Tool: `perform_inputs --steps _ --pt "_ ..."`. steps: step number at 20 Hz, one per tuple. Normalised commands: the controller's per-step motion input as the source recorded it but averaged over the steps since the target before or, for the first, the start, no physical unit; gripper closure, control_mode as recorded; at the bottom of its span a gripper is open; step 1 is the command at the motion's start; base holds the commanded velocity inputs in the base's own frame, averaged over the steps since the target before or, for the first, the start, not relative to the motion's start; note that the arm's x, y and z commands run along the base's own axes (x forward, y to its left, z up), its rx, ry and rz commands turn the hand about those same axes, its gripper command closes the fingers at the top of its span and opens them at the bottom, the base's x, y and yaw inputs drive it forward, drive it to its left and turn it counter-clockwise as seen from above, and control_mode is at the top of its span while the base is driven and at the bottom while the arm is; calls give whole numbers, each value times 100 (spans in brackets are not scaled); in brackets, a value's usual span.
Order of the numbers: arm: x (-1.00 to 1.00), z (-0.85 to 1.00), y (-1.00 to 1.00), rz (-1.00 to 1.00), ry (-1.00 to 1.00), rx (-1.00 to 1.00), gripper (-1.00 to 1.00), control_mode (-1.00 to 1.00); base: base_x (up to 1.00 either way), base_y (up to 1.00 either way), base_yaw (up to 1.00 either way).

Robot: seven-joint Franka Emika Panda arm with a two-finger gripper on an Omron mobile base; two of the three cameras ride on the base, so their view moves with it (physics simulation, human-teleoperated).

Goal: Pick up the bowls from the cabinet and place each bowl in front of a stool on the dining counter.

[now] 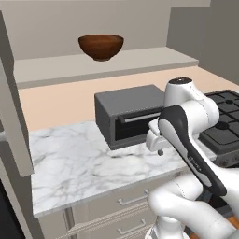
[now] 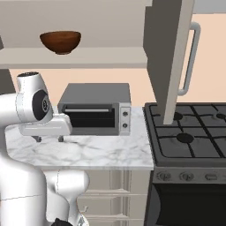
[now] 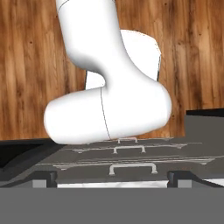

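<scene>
The white arm fills the near foreground of both base views, folded up from the floor with its hand held level just above the marble counter (image 1: 84,158). The gripper (image 2: 48,138) points straight down at the stone, its two short dark tips (image 3: 44,178) spread wide with nothing between them; through the hand view they frame the counter's front edge and the cream drawer fronts (image 3: 131,168) below it, with wood floor beyond. To the left of the fingers the marble runs bare to its left edge, where an open cabinet door (image 1: 11,116) stands on edge and bounds that side. Directly behind the fingers sits a grey toaster oven (image 2: 95,108), its glass front facing the robot and close to the hand, so there is little room to travel backward at that height. Above and behind the fingers, on the beige cabinet shelf (image 1: 107,65), stands the dark brown bowl (image 1: 101,46), upright with its mouth facing up; being round it has no long axis, and it sits set back from the shelf's front edge with open shelf on either side. To the right of the fingers the marble ends at a black gas stove (image 2: 190,137), and the other cabinet door (image 2: 176,57), with its long curved pale handle (image 2: 190,59), hangs open over that seam.
</scene>
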Motion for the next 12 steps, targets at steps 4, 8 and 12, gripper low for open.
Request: perform_inputs --steps 4,8,12 --pt "0 0 0 0 0 0 -100 100 17 13 0" --pt "0 0 0 0 0 0 -100 100 0 0 0" --pt "0 0 0 0 0 0 -100 100 42 4 0"
